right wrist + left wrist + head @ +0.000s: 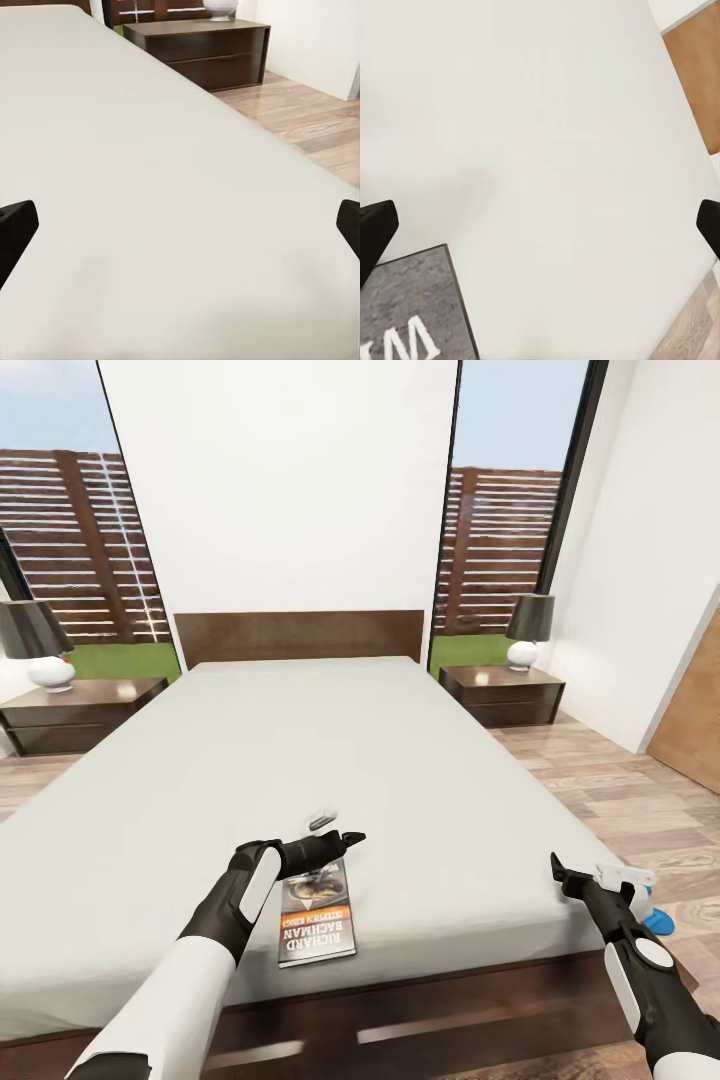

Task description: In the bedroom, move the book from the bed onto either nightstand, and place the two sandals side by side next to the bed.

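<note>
left end effector (345,838) fingers apart over book (318,928) near bed (150,800) foot edge | right end effector (556,867) also apart, empty | risk: thin book slides instead of lifting, lol

Both arms: white upper shells, black forearm housings with white oval panels, ending in black fingers (352,837).

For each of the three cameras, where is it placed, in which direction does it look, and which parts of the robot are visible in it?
Head view: high at the foot of the bed, facing the headboard; both arms, left gripper above the book.
Left wrist view: looks down onto the mattress and a book corner; dark fingertips at both edges.
Right wrist view: low over the mattress, facing the nightstand; fingertips at both edges.
Shared: all three show the mattress.
</note>
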Controlling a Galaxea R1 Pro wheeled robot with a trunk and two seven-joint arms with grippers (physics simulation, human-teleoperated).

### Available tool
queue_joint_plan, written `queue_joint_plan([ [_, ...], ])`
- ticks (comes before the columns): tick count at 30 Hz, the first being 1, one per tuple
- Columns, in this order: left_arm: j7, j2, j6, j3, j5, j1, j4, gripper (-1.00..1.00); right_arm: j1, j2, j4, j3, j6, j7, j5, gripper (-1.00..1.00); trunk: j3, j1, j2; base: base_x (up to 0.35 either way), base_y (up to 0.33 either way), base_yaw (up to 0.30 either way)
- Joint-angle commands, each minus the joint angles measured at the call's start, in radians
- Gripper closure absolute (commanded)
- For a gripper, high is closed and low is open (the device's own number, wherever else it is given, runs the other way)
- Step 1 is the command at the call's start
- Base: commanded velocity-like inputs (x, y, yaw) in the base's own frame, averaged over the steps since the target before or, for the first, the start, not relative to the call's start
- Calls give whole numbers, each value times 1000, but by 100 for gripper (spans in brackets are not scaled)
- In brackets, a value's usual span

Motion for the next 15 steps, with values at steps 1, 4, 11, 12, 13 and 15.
queue_joint_plan([
  [1,-3,-1,8,5,2,-1,0,-100,-1,0,1,-3,-3,8,0,-100,-1,0,0,-4,0,0],
  [4,-3,-1,8,5,2,-1,0,-100,-1,0,1,-3,-3,8,0,-100,-1,0,0,-2,0,0],
  [11,-2,-1,8,5,2,-1,0,-100,-1,0,1,-3,-3,8,0,-100,-1,0,0,0,0,0],
  [12,-3,-1,8,5,2,-1,0,-100,-1,0,1,-3,-3,8,0,-100,-1,0,0,0,0,0],
  [13,-2,-1,8,5,2,-1,0,-100,-1,0,1,-3,-3,8,0,-100,-1,0,0,0,0,0],
  [15,-2,-1,8,5,2,-1,0,-100,-1,0,1,-3,-3,8,0,-100,-1,0,0,-35,0,0],
])
